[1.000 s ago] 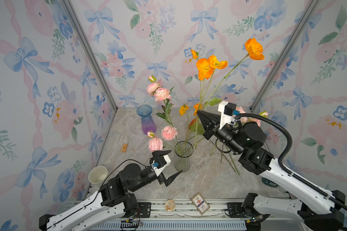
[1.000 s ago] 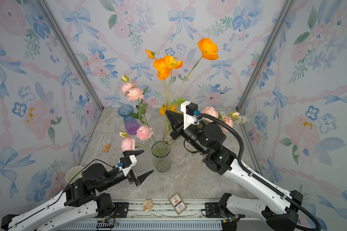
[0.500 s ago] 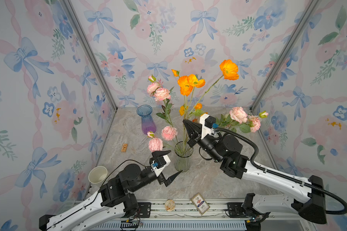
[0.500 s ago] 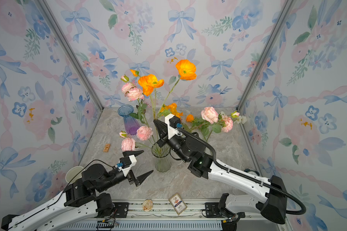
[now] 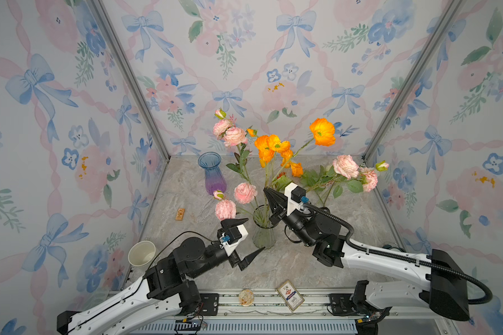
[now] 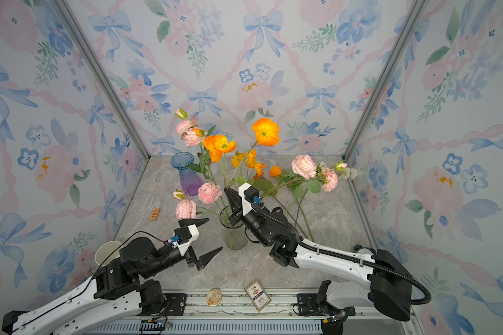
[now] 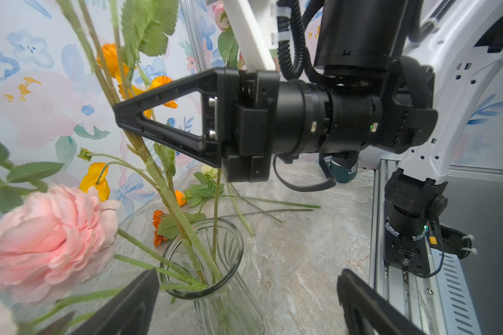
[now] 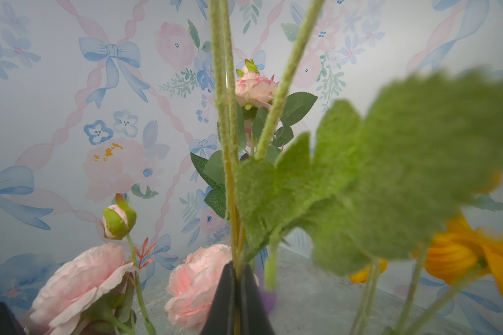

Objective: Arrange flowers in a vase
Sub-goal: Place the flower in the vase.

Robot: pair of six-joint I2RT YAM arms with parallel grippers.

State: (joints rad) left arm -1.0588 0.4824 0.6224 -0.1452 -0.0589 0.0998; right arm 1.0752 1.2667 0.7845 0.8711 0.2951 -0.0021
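Table [image 5: 302,261]: centre vase [image 5: 263,232] mid-table, holding ruffled-bloom stems [image 5: 245,193] leaning L and poppy spray [image 5: 273,145] upright; rear vase [image 5: 211,177] behind it to the L, near back wall; loose stems [image 5: 346,171] lying at rear R, reaching close behind centre vase. Small block [image 5: 180,214] L of centre vase by L wall, paper cup [image 5: 142,253] at front-L corner; disc [image 5: 246,296] and card [image 5: 290,295] side by side on front rail [image 5: 267,304], disc to the L. L gripper [image 5: 256,233] just front-L of centre vase; R gripper [image 5: 269,195] above its rim from the R, clamped on the poppy spray.
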